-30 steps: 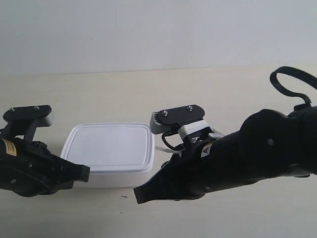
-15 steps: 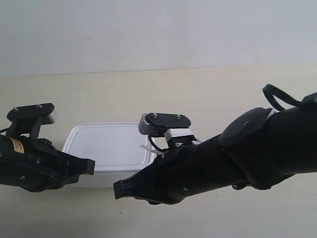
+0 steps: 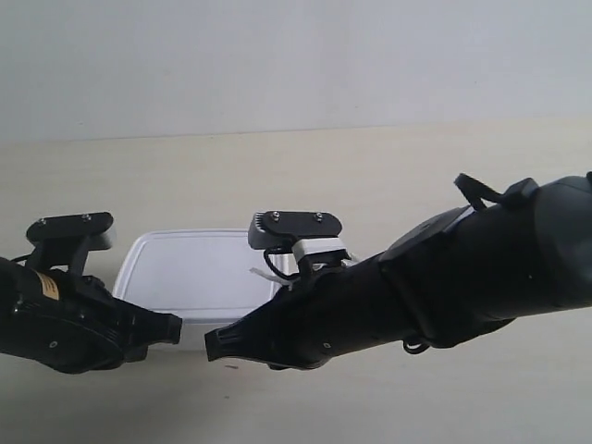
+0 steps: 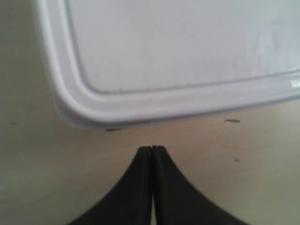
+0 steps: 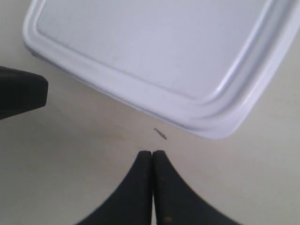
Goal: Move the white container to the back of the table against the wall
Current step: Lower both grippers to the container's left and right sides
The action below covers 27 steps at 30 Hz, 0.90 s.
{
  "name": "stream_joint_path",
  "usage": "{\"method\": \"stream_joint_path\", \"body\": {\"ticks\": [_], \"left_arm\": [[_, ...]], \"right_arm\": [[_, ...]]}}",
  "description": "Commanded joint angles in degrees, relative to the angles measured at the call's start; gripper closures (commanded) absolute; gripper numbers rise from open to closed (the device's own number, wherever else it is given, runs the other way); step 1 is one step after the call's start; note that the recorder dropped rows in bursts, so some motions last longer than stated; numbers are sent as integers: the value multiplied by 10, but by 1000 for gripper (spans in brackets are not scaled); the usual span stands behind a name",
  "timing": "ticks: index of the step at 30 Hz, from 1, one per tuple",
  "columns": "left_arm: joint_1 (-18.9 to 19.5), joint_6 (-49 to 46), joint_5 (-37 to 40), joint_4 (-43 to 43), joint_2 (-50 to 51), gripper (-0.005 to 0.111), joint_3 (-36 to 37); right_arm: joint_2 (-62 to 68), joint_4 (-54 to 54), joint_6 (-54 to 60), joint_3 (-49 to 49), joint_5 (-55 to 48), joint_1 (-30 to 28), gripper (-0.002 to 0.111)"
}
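Observation:
The white container (image 3: 199, 273), lid on, sits on the table (image 3: 388, 176) well short of the wall (image 3: 296, 55). Both grippers are low in front of its near side. My left gripper (image 3: 174, 328), on the arm at the exterior view's left, is shut and empty; in its wrist view the tips (image 4: 152, 148) stop just short of the container's (image 4: 178, 47) rim near a corner. My right gripper (image 3: 212, 348) is also shut and empty, its tips (image 5: 152, 152) a little off the container's (image 5: 154, 47) other near corner. Neither visibly touches it.
The left gripper's dark tip (image 5: 23, 91) shows in the right wrist view beside the container. Tiny dark specks (image 5: 161, 134) lie on the table by the fingertips. Bare table stretches from behind the container to the wall. The right arm's bulk (image 3: 462, 287) crosses the table's right middle.
The arm at the exterior view's right has swung left and lower, bringing its tip in front of the container. The other arm has dropped slightly and edged right. The container has not moved.

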State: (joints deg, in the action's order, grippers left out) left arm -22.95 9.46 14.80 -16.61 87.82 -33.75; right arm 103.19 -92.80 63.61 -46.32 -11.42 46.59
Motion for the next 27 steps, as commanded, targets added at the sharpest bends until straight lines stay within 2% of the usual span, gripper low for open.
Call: {"method": "stream_joint_path", "body": {"ticks": [1,9,19,27], "left_arm": [[-4,-3,-17,-5,18,107,3],[-4,-3,-54,-6,50,107,3],[-4,-3,-111,-6,75,107,1],[-3,-3,-110,-1,119,107,-46]], "right_arm": [[26,0,10,-14,8,0,108],[37,4,17,-21,63,0,108],[69,4,57,-55,62,0,108],[92,4,105,-95,67,-1,108]]}}
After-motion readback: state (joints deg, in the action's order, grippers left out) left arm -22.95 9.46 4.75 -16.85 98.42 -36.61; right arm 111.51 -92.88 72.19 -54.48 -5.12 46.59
